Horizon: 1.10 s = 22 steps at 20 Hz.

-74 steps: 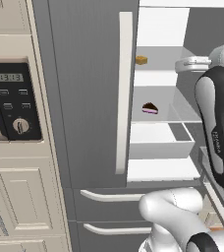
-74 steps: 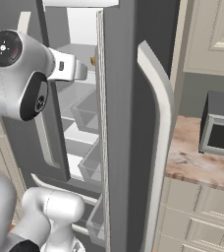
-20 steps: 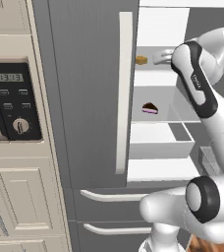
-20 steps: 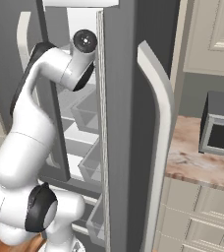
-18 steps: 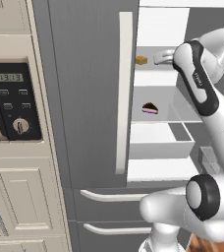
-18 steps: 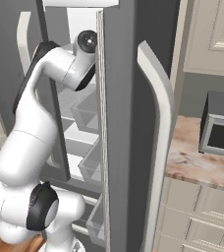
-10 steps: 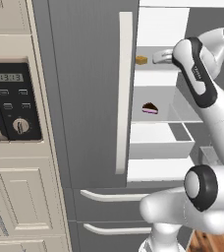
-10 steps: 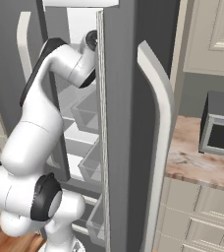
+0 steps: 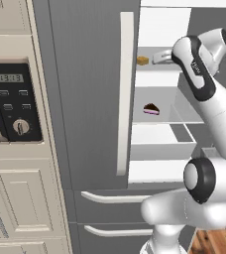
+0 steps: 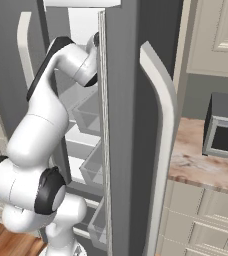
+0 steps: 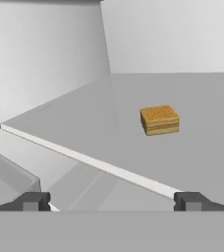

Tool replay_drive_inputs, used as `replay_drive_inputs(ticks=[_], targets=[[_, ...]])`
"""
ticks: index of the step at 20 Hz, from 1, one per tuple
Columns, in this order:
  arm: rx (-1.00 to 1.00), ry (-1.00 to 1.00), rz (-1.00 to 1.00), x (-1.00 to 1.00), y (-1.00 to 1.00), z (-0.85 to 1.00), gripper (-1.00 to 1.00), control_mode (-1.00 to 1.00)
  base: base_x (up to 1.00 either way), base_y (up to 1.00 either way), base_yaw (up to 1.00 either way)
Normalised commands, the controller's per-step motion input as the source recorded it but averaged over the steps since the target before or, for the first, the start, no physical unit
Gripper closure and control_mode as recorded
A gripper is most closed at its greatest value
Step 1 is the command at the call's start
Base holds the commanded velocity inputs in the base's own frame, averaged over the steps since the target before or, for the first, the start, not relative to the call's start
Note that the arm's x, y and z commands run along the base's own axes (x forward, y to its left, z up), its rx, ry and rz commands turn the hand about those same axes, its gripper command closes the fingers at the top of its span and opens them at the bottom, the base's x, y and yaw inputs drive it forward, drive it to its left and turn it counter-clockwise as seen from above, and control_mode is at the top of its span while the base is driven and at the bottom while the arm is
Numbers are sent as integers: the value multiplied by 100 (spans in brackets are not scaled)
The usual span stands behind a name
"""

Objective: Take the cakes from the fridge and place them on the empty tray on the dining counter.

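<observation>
Gripper (image 11: 111,201) spread wide, holding nothing, reaching into the open fridge (image 9: 92,89) at upper-shelf level. In the hand view both fingertips (image 11: 35,201) sit low with a big gap between them. The tan square cake (image 11: 159,119) lies ahead of the gripper and off to its right, well apart, alone on the glass shelf (image 11: 192,147). From the left base view the same cake (image 9: 142,60) sits just beyond the hand, near the shelf's middle by the closed door. The chocolate wedge (image 9: 151,108) is one shelf below the gripper, untouched.

Risks, as a judgement:
- Cake is off the gripper's centre line. A straight advance likely passes left of it, or one finger clips it and shoves it back or sideways.
- The piece is tiny and low. Coming in too high closes on air; too low and the fingertips scrape the glass.
- Soft block, so a hard squeeze could crush or tilt it.
- Tight space: the elbow sits close to the open door's edge (image 10: 104,125) in the right base view, so a swing could knock it.
- The door bin (image 11: 8,184) lies just left of the gripper and could snag it on the way out.
</observation>
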Motion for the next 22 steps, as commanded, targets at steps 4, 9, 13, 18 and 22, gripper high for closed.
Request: replay_drive_inputs(ticks=[4,9,13,18,22], targets=[[-3,0,0,18,0,-10,-100,-100,0,0,0],[-3,0,0,18,1,-5,-100,-100,0,0,0],[-3,0,0,12,7,0,-100,-100,0,0,0],[-4,0,0,13,13,0,-100,-100,0,0,0],[-2,0,0,15,1,-2,-100,-100,0,0,0]])
